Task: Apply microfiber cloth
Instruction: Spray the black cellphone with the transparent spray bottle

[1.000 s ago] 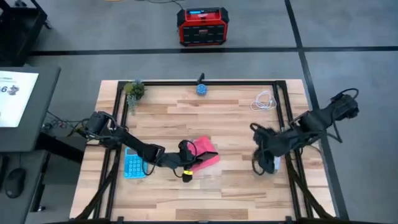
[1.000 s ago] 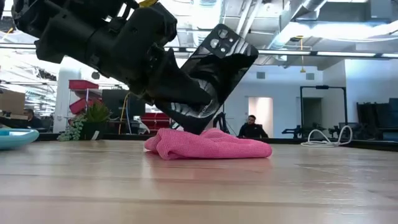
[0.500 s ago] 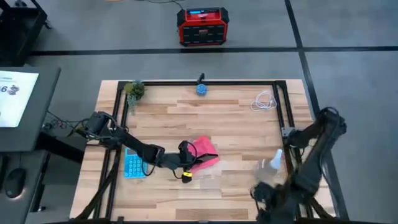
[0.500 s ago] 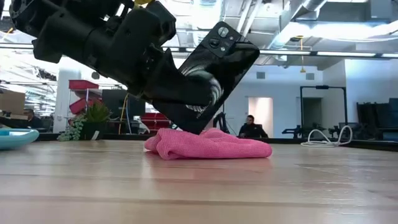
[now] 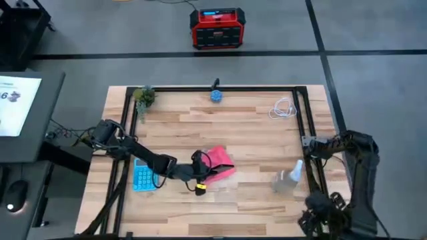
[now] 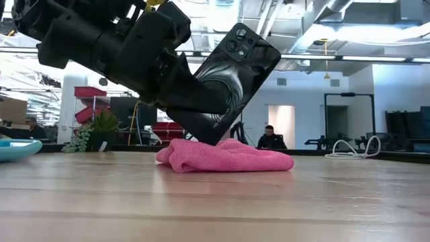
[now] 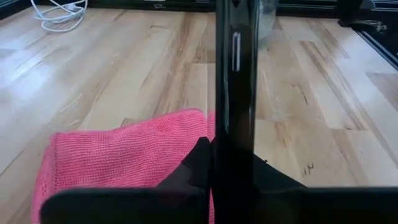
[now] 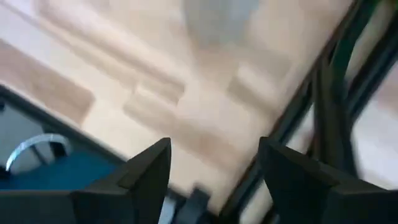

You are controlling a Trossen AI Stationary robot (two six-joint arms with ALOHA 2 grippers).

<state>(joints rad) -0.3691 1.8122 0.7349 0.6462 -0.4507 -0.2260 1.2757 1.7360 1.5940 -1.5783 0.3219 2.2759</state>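
High view is showing one microfiber cloth (image 5: 219, 164) at lower centre, one phone (image 6: 225, 81) and one calculator (image 5: 143, 176). My left gripper (image 5: 198, 175) is pinching the phone over the cloth; my right gripper (image 5: 325, 212), fingers spread, is moving at lower right, with a clear bottle on the table (image 5: 253, 130) between.
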